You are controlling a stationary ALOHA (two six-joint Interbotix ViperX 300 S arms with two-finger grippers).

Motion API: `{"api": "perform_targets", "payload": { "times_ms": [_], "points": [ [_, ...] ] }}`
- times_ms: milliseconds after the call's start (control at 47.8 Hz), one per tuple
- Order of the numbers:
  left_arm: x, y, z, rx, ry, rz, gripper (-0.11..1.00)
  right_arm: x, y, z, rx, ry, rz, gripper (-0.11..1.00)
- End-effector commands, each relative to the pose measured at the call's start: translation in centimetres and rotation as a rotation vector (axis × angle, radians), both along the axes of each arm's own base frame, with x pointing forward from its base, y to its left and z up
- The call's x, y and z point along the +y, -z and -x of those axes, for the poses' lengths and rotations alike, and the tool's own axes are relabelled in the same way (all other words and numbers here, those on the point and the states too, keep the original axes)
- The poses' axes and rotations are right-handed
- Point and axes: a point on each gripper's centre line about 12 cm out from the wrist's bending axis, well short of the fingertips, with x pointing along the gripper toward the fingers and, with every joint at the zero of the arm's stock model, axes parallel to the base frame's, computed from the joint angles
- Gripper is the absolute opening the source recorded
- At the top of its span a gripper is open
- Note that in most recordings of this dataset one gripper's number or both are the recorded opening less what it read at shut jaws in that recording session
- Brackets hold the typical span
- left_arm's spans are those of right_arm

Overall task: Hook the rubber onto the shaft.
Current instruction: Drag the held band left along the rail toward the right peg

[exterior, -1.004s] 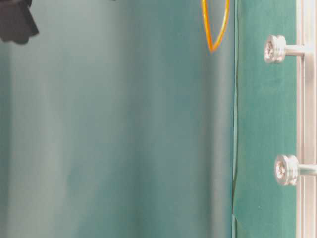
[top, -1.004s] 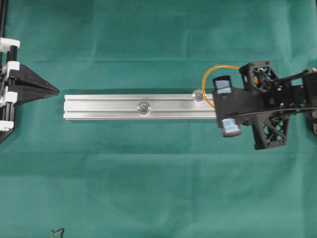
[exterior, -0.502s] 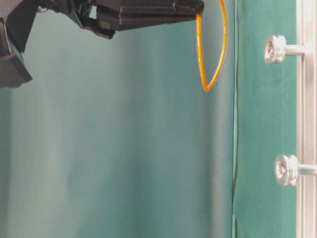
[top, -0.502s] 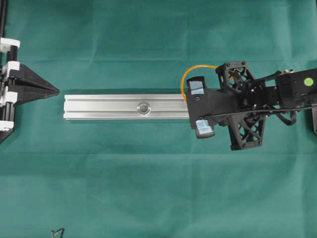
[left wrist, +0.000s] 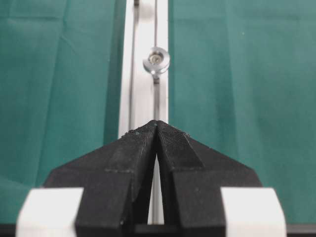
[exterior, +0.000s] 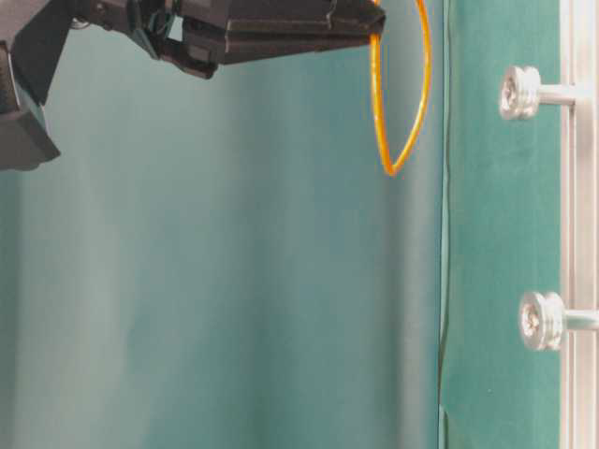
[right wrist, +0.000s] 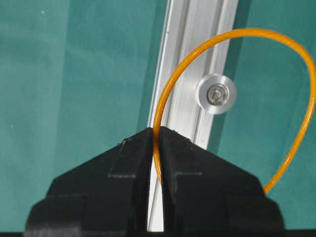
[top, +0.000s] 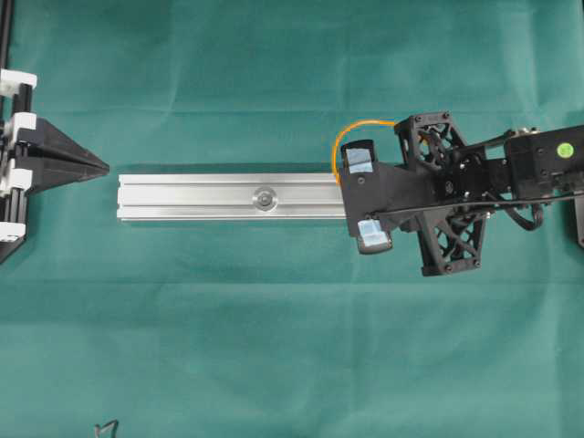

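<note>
Two shafts stand up from the rail [top: 228, 197]; one [right wrist: 216, 94] is framed inside the loop in the right wrist view, the other [top: 265, 197] stands farther along toward the left gripper [left wrist: 157, 129]. The band [right wrist: 197, 54] is pinched between the closed jaws of the right gripper [right wrist: 157, 136], its loop hanging free ahead of the tips. In the table-level view the band [exterior: 398, 94] is seen to hang clear of the shaft heads, with the near shaft [exterior: 520, 92] set apart from it toward the rail, so nothing is hooked yet. The left gripper is shut and empty, parked off the rail's far end.

Several faults can be foreseen. If the gripper is lowered off line, the cord may be laid on top of the flanged head rather than dropped around the stem, and it would then slide off when tension is applied. Because only a fine cord is held at the very tips, it could be pulled out of the pinch if it snags on the flange. A twisted loop could also be caught on the rail edge instead.
</note>
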Motion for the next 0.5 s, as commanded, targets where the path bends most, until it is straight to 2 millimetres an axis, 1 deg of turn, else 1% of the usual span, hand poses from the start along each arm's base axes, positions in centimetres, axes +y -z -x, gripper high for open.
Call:
{"api": "perform_targets", "payload": {
  "times_ms": [0,293,481],
  "points": [
    [0.0,-1.3,-0.4,-0.032,0.002,-0.004,0.00,0.0,-0.5,-0.3,-0.032,0.001,-0.003,0.07],
    [0.0,-1.3,-0.3,-0.034,0.002,-0.004,0.00,0.1,1.0,-0.7,-0.030,0.001,-0.010,0.07],
    [0.0,-1.3,-0.4,-0.034,0.003,-0.004,0.00,0.1,1.4,-0.7,-0.037,0.001,-0.013,0.07]
  ]
}}
